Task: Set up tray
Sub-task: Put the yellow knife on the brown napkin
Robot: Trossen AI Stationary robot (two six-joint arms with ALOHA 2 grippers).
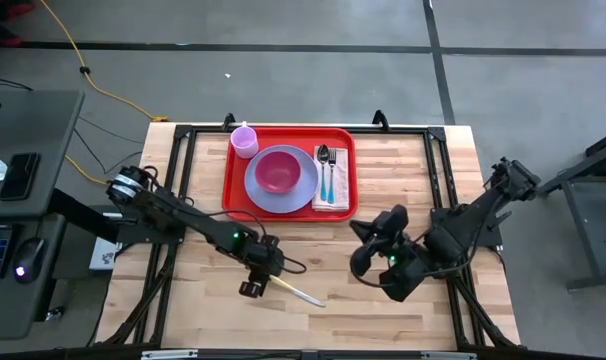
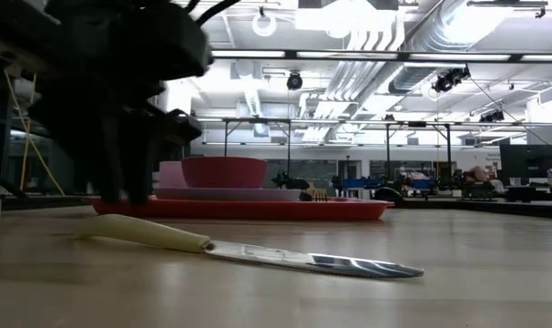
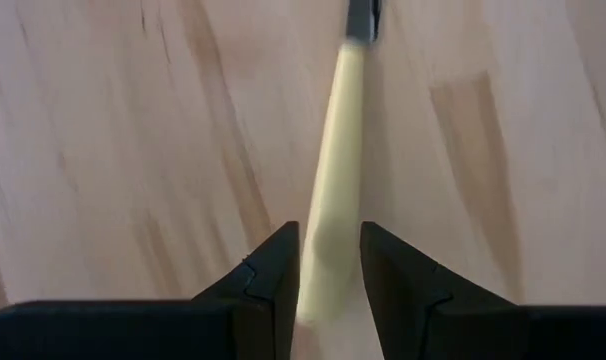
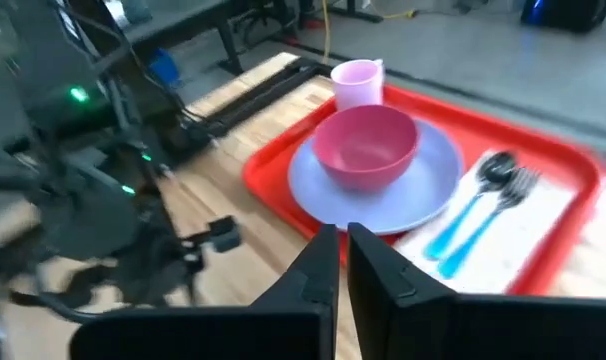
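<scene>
Wooden boards made up the surface (image 1: 403, 180) in the high view, with grey floor around it. At the upper centre of the frame lay the tray (image 1: 347, 150), red, flat and low-rimmed. It looked stiff and light, probably slick plastic, and loaded as it was I judged it best taken by a long rim and kept level. On it sat a lavender plate (image 1: 295, 198) holding a pink bowl (image 1: 275, 172), a small cup (image 1: 244, 140) at the upper left corner, and a spoon (image 1: 323, 170) and fork (image 1: 331, 172) on a napkin (image 1: 334, 198). Below it, on bare wood, lay a knife (image 1: 295, 292), with the left end effector (image 1: 253, 284) at its handle end. The right end effector (image 1: 366, 247) hung at the lower right, its fingertips just off the tray's corner in that view.

From the low view, the knife (image 2: 258, 255) lay flat in front, and the tray (image 2: 349, 210) stood behind it, nothing between them.

The left wrist view showed the left end effector (image 3: 329, 262) parted, its fingers (image 3: 273, 265) straddling the pale handle, not yet clamped.

The right wrist view showed the right end effector (image 4: 344, 262) nearly closed on nothing, pointing at the tray (image 4: 573, 160).
</scene>
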